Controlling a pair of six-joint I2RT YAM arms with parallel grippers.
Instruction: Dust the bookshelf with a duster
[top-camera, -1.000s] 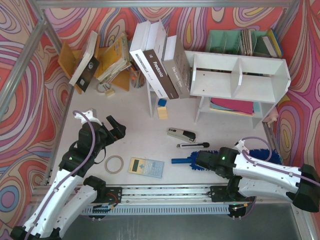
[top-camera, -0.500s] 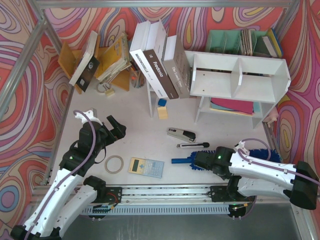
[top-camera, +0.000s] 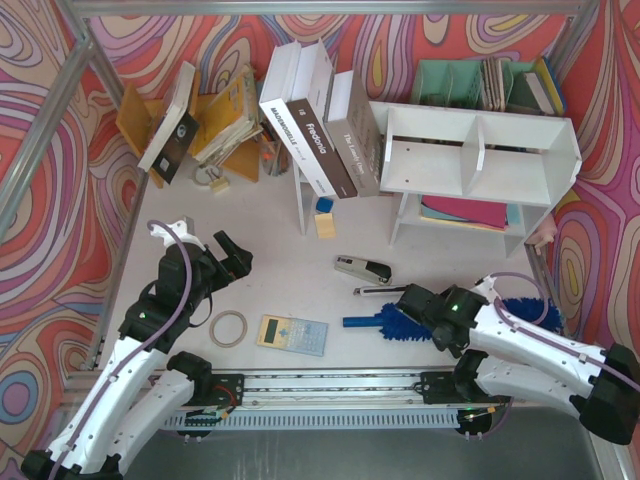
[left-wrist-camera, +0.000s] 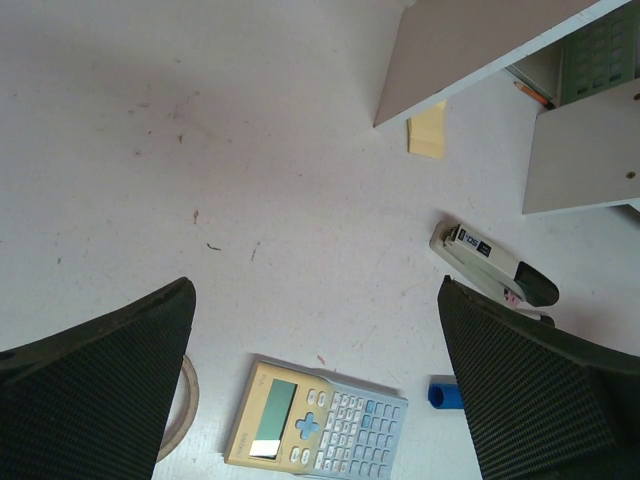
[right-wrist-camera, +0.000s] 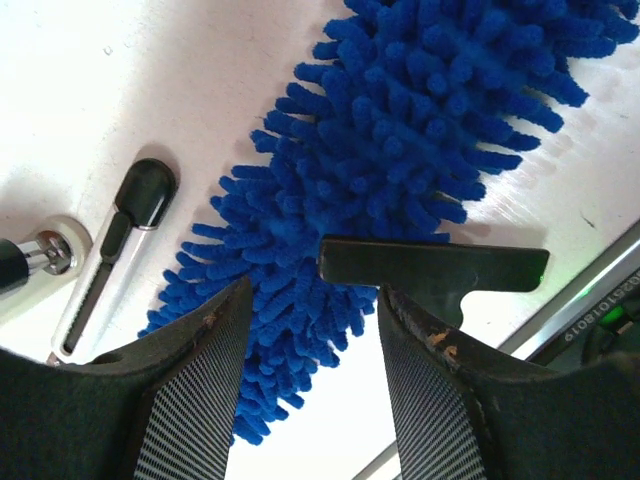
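Duster (top-camera: 392, 323) lies flat on the table (top-camera: 280, 285) by my near edge, handle pointing left, well apart from the bookshelf (top-camera: 480, 150) at back right. My right gripper (top-camera: 410, 298) is low over its fluffy head, fingers (right-wrist-camera: 195, 400) partly apart, nothing clamped. Left gripper (top-camera: 232, 255) hangs spread wide, holding nothing, above the calculator (top-camera: 293, 334). Stapler (top-camera: 362, 268) lies between duster and bookshelf.

Calculator (top-camera: 292, 334) lower centre-left, tape roll (top-camera: 228, 328) just left of it. Stapler (top-camera: 362, 269) mid-frame, yellow sticky pad (top-camera: 325, 225) above it. Leaning books (top-camera: 310, 140) upper centre. Green file organiser (top-camera: 455, 82) upper right.
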